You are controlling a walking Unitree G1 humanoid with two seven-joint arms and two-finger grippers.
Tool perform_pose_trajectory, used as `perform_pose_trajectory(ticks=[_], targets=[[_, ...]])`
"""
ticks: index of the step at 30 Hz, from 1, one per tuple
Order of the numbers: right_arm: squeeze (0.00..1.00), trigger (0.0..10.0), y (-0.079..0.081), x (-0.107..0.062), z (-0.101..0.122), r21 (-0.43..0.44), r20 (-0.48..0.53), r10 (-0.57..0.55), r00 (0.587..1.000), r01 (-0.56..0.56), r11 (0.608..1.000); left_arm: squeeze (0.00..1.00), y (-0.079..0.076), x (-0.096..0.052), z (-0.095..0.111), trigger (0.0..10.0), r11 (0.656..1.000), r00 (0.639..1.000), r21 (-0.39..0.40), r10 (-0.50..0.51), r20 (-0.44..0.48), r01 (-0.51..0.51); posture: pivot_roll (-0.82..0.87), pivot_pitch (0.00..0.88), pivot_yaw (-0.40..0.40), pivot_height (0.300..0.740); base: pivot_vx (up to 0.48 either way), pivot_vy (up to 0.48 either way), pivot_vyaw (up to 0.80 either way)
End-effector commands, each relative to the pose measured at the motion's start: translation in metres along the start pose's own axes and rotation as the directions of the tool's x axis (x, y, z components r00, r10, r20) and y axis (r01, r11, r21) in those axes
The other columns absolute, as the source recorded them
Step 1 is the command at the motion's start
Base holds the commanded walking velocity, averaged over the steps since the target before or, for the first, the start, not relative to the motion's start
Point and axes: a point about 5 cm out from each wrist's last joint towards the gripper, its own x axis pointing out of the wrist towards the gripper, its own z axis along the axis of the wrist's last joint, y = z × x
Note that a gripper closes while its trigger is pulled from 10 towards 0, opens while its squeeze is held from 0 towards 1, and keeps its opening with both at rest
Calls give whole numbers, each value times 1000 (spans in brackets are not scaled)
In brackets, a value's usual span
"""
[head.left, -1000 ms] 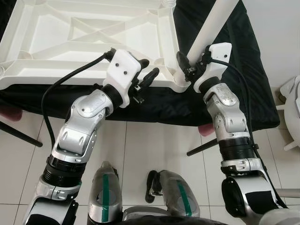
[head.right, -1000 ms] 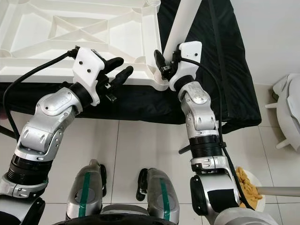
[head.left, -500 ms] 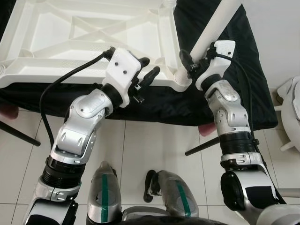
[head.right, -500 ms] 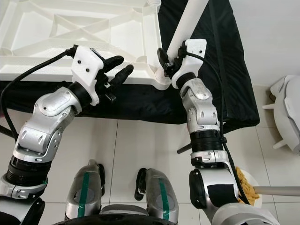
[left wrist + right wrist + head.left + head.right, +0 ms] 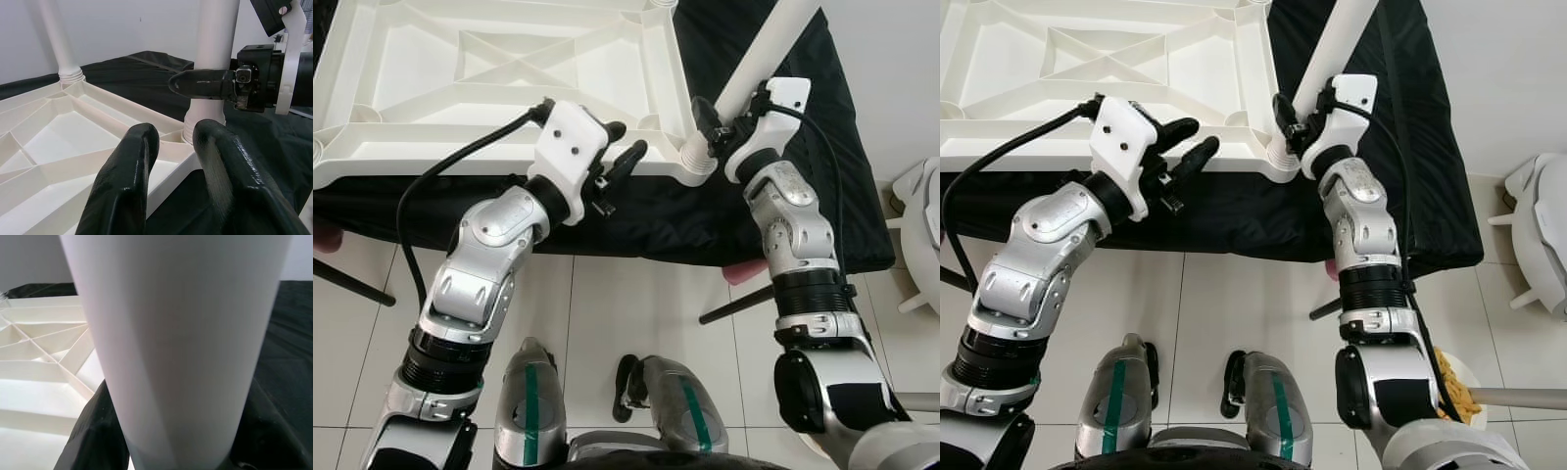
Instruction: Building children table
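Black cloth (image 5: pixel 803 186) over tiled floor (image 5: pixel 626 304). White tabletop (image 5: pixel 509 78) lay upside down (ribbed). Right gripper (image 5: pixel 717 122) clamped leg (image 5: pixel 759 54) at corner socket; left gripper (image 5: pixel 622 157) parted, empty.

A floor (image 5: pixel 617 313) of pale square tiles with thin grey seams. A black cloth (image 5: pixel 822 147) drapes over a low stand with dark legs (image 5: pixel 734 305). A plain light wall (image 5: pixel 1508 69) stands to the right, with white furniture (image 5: pixel 1542 230) beside it.
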Motion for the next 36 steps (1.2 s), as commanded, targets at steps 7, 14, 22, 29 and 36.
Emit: perform_pose_trajectory(ticks=[7, 14, 22, 29, 36], targets=[[0, 10000, -1, -12, -45, 37, -134, -190, 973, 196, 980, 0, -10, 2, 0, 10000, 999, 999, -19, -35, 3, 35, 98, 107, -82, 740, 0, 0, 0], [0, 10000, 3, -7, -51, 25, -126, -320, 939, 325, 945, 0, -11, 2, 1, 10000, 999, 999, -23, -33, 7, 34, 104, 108, -84, 740, 0, 0, 0], [0, 10000, 7, 3, -50, 17, -113, -407, 906, 412, 911, 0, -12, 2, 2, 10000, 999, 999, -27, -35, 10, 35, 107, 106, -85, 740, 0, 0, 0], [0, 10000, 13, 10, -50, 32, -119, -464, 878, 470, 882, 0, -12, 2, 2, 10000, 999, 999, -29, -34, 11, 34, 112, 103, -90, 740, 0, 0, 0], [471, 10000, 22, 14, -49, 26, -94, -447, 889, 451, 892, 0, -13, 2, 2, 10000, 999, 999, -29, -30, 13, 31, 114, 95, -97, 740, 0, 0, 0]])
